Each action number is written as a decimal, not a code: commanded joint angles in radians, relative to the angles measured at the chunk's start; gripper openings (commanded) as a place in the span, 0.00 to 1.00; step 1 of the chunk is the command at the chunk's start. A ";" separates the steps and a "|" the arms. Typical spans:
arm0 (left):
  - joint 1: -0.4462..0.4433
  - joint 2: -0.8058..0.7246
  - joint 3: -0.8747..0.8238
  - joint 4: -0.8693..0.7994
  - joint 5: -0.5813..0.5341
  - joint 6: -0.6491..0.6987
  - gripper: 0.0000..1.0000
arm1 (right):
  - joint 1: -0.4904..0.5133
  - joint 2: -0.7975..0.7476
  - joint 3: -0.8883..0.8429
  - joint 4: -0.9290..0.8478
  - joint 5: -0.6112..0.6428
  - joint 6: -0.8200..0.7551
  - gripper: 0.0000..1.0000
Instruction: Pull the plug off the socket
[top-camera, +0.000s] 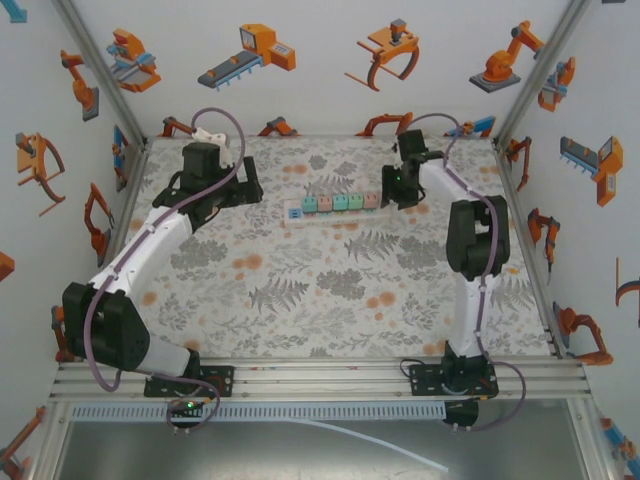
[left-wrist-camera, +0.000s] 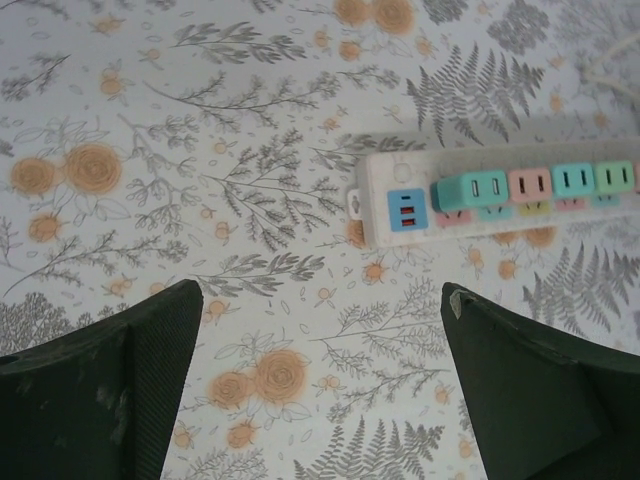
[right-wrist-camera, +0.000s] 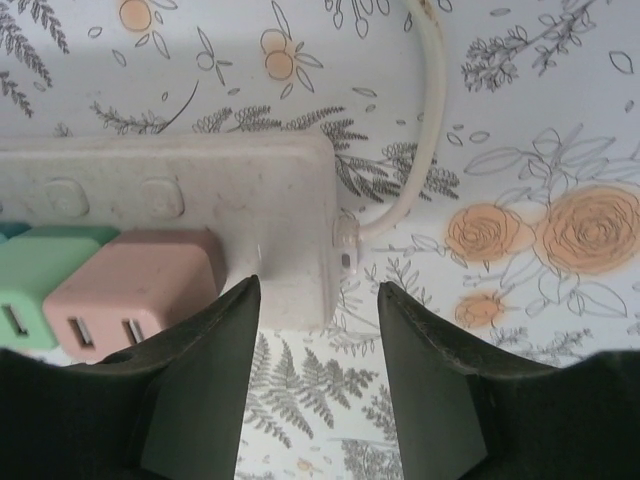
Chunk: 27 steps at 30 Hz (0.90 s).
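Socket (top-camera: 335, 203): long white strip lying flat on the far half of the worktop (top-camera: 300, 300), about midway between the left and right edges. It runs nearly parallel to the far edge, with its right end slightly farther back.
Plug row (top-camera: 340, 201): five cube plugs seated side by side along the socket. From left to right in the top view they are teal, pink, teal, green, pink.
End pink plug (right-wrist-camera: 135, 290): seated in the outlet nearest the socket's right end, touching the green plug (right-wrist-camera: 35, 285) beside it. A short bare stretch of strip lies beyond it.
Blue USB block (left-wrist-camera: 405, 210): set in the socket's left end, just beside the first plug.
Cable (right-wrist-camera: 430, 130): white, leaves the socket's right end and curves away toward the far edge.
Right gripper (right-wrist-camera: 318, 300): positioned at the socket's right end. The jaws are apart with a narrow gap and are clamped on nothing. One finger (right-wrist-camera: 200, 390) is just beside the end pink plug and overlaps the strip end in the wrist view. The other finger sits past the end, over bare cloth. Contact with the strip cannot be determined.
Left gripper (left-wrist-camera: 320, 300): jaws spread wide and holding nothing, over bare cloth near the socket's left end but apart from it, toward the worktop's left edge.
Worktop surface: pale cloth printed with grey ferns and orange flowers.
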<state>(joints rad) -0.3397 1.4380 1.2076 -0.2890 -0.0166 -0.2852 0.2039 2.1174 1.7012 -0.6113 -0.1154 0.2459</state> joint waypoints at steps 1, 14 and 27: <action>-0.001 0.021 -0.004 0.048 0.176 0.168 0.97 | -0.001 -0.127 -0.019 -0.013 0.007 0.034 0.52; -0.003 0.356 0.281 -0.036 0.107 -0.178 0.84 | 0.094 -0.271 -0.130 0.080 0.111 0.427 0.57; -0.051 0.562 0.372 -0.089 0.061 -0.291 0.72 | 0.163 -0.149 -0.006 0.011 0.266 0.362 0.69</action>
<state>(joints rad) -0.3847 1.9774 1.5459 -0.3370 0.0635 -0.5377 0.3706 1.9770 1.6623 -0.5732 0.0666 0.6067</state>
